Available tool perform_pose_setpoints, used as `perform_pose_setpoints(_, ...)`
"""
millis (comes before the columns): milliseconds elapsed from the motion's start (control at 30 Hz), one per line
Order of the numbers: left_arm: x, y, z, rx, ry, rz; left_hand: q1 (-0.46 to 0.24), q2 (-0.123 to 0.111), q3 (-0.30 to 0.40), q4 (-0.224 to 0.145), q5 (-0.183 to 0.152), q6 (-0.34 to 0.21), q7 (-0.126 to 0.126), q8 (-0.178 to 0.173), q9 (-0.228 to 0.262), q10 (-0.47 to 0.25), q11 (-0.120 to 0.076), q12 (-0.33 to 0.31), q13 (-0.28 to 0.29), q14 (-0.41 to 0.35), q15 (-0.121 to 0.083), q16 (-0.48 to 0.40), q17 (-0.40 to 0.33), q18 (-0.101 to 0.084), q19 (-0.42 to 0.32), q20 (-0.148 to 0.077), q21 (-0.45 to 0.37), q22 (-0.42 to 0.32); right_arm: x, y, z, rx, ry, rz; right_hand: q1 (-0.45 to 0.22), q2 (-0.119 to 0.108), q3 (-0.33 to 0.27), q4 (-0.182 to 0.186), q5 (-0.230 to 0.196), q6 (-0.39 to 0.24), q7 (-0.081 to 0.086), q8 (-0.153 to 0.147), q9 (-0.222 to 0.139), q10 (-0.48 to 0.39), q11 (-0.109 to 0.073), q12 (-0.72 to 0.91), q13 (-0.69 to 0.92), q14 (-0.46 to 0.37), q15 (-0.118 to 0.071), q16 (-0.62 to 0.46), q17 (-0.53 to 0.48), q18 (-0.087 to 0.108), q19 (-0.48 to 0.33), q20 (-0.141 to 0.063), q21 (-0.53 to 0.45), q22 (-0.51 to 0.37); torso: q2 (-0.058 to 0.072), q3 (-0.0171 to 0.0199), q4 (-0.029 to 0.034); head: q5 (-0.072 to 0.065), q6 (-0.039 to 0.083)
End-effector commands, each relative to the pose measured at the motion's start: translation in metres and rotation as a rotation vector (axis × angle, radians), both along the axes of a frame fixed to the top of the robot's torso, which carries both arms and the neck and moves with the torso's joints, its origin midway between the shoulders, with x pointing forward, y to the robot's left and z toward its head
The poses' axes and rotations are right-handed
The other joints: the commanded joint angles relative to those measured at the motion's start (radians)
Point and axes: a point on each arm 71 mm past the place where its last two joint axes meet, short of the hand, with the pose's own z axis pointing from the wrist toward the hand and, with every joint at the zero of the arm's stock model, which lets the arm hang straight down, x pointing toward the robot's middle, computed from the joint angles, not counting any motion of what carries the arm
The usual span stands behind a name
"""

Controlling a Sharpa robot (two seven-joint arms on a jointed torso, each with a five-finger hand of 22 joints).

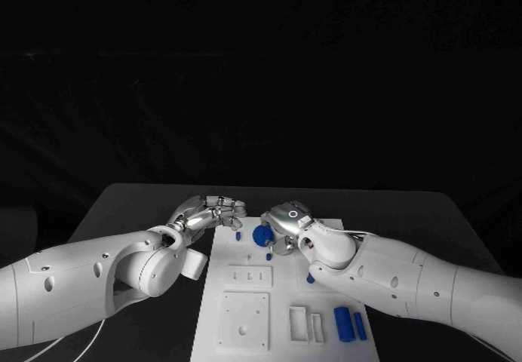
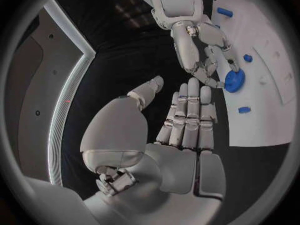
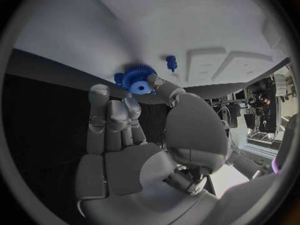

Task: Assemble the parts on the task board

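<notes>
Above black table (image 1: 142,197), right hand (image 1: 285,223) pinches blue gear (image 1: 262,236); left hand (image 1: 214,212) flat, empty.

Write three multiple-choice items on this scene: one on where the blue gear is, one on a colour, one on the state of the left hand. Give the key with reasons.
1. Where is the gear?
A. at the board's far end, at the right hand's fingertips
B. on the bare table, left of the board
C. in the left hand

2. What colour is the board?
A. black
B. white
C. blue

3. How is the left hand?
A. gripping a part
B. fingers out straight, holding nothing
C. pressing flat on the board

Key: 1 A, the right hand has its fingertips at the gear in its wrist view. 2 B, a white plate on the black table. 3 B, its wrist view shows straight, empty fingers.
</notes>
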Motion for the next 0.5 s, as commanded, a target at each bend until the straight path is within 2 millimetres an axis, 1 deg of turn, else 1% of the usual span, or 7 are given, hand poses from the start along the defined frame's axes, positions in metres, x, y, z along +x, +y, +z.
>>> perform_pose_setpoints(33,-0.0005,-0.0028,0.0017,-0.006,-0.007,-0.018,-0.009,0.002,-0.001,-0.008,-0.005,-0.002,0.006,-0.005,-0.001,-0.001,0.006,-0.006,-0.001,0.000,0.006,-0.005,0.002,0.020,-0.007,0.003,-0.003,0.001,-0.0001,0.0011,-0.0011,-0.001,0.014,-0.006,-0.001,-0.006,-0.007,-0.001,-0.002,-0.003,0.001,-0.006,-0.001,-0.007,0.000,-0.006,-0.002,-0.001,0.009,-0.007,0.001,0.046,-0.002,-0.002,-0.004,0.015,0.000,-0.0004,0.0001,-0.001,0.001)
perform_pose_setpoints(200,-0.0004,-0.0030,0.0017,-0.006,-0.007,-0.019,-0.009,0.002,-0.001,-0.008,-0.005,-0.002,0.007,-0.005,-0.001,-0.001,0.006,-0.006,-0.001,0.000,0.006,-0.005,0.002,0.020,-0.007,0.003,-0.003,0.001,-0.0006,0.0023,-0.0008,0.007,0.018,-0.004,-0.002,-0.006,-0.008,-0.001,-0.004,-0.004,0.002,-0.007,-0.001,-0.008,0.001,-0.006,-0.002,-0.001,0.010,-0.007,0.002,0.046,-0.002,-0.002,-0.004,0.014,0.000,0.0000,-0.0001,-0.001,0.001)
perform_pose_setpoints(400,-0.0001,-0.0027,0.0016,-0.005,-0.007,-0.017,-0.009,0.002,-0.001,-0.008,-0.005,-0.002,0.007,-0.005,-0.001,-0.001,0.006,-0.006,-0.001,0.000,0.006,-0.005,0.002,0.020,-0.007,0.003,-0.003,0.001,-0.0015,0.0038,-0.0017,0.022,0.048,-0.003,-0.002,-0.004,-0.007,0.001,-0.004,-0.005,0.003,-0.007,-0.002,-0.005,0.002,-0.003,0.000,-0.001,0.011,-0.008,0.003,0.046,-0.002,-0.001,-0.005,0.014,0.000,-0.0008,0.0004,-0.001,0.001)
perform_pose_setpoints(500,-0.0002,-0.0032,0.0016,-0.005,-0.006,-0.019,-0.009,0.002,-0.001,-0.008,-0.005,-0.002,0.007,-0.005,-0.002,-0.001,0.006,-0.006,-0.001,0.000,0.006,-0.005,0.002,0.020,-0.007,0.003,-0.003,0.001,-0.0018,0.0040,-0.0025,0.021,0.064,-0.003,-0.006,-0.002,-0.002,0.013,0.008,-0.002,0.003,-0.005,-0.001,-0.002,0.002,0.000,0.002,-0.001,0.011,-0.008,0.004,0.046,0.000,0.000,-0.006,0.013,0.000,-0.0007,0.0007,-0.002,0.000)
